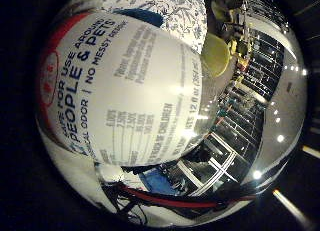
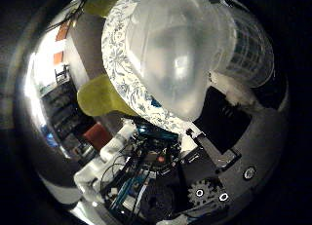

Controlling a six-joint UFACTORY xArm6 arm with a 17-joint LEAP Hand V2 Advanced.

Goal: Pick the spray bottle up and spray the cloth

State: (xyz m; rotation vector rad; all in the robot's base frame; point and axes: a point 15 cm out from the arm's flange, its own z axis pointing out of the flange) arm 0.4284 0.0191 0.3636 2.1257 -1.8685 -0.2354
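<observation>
So the white plastic spray bottle [image 1: 130, 91] with printed label sits tight against the palm, apparently lifted, with the white-and-black hand [image 2: 204, 176] seemingly curled round it. Next: aim at the blue cloth [image 2: 117, 69] behind, then squeeze the trigger.

Black and white hand [image 2: 195, 171], small gear, silver screws
</observation>
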